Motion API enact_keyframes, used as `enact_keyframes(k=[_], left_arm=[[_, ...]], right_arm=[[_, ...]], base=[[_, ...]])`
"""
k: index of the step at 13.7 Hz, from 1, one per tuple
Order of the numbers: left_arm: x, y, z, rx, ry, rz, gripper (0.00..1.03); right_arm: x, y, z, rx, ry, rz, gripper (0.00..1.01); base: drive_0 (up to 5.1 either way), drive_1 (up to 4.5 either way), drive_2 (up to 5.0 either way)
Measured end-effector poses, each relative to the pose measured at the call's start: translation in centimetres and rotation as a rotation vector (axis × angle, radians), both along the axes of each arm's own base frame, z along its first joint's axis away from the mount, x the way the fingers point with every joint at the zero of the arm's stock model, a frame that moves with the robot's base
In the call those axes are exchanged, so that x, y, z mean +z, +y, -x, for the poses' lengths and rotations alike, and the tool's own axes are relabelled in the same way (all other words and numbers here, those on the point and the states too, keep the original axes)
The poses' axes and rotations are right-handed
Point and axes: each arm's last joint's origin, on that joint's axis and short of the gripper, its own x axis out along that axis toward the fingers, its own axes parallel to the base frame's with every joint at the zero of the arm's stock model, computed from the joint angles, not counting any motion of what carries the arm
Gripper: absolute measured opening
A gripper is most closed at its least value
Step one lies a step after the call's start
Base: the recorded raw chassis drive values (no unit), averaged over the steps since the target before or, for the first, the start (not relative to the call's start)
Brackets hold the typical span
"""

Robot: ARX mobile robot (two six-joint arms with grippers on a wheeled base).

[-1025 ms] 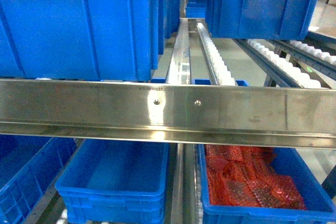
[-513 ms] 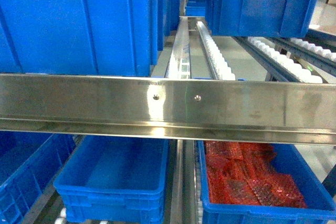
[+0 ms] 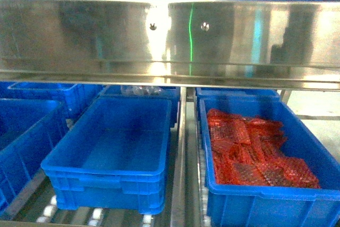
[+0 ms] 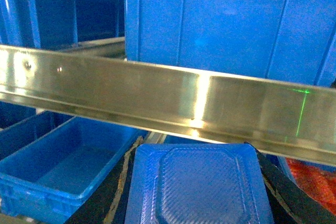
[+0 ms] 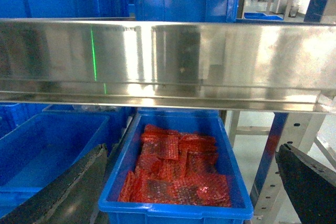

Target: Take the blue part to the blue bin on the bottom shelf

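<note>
The blue part [image 4: 199, 184], a flat textured blue tray, sits low in the left wrist view, clamped between the dark fingers [image 4: 113, 192] of my left gripper [image 4: 202, 195]. The empty blue bin [image 3: 106, 171] stands on the bottom shelf [image 3: 178, 184], centre-left in the head view. It also shows below and left of the held part [image 4: 58, 192], and at the left edge of the right wrist view [image 5: 47, 145]. My right gripper [image 5: 189, 184] is open with nothing in it, in front of the crate of red netting. Neither gripper shows in the head view.
A wide steel rail [image 3: 170, 35] of the tier above crosses all views, above the bins. A crate of red netted stuff [image 3: 255, 147] stands right of the bin. Another blue crate [image 3: 21, 131] is on the left. A crate with a clear bag [image 3: 141, 90] sits behind.
The head view has dropped: the steel rail has moved up the frame, the upper-tier crates are nearly out of sight, and the bottom-shelf bins show more fully.
</note>
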Motion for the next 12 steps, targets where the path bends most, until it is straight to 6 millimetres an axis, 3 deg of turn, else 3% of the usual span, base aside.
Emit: enact_keyframes(k=[12], left_arm=[[0.0,0.0,0.0,0.0,0.0,0.0,0.44]], right_arm=[[-0.01,0.0,0.0,0.0,0.001,0.0,0.98]], base=[[0.0,0.0,0.0]])
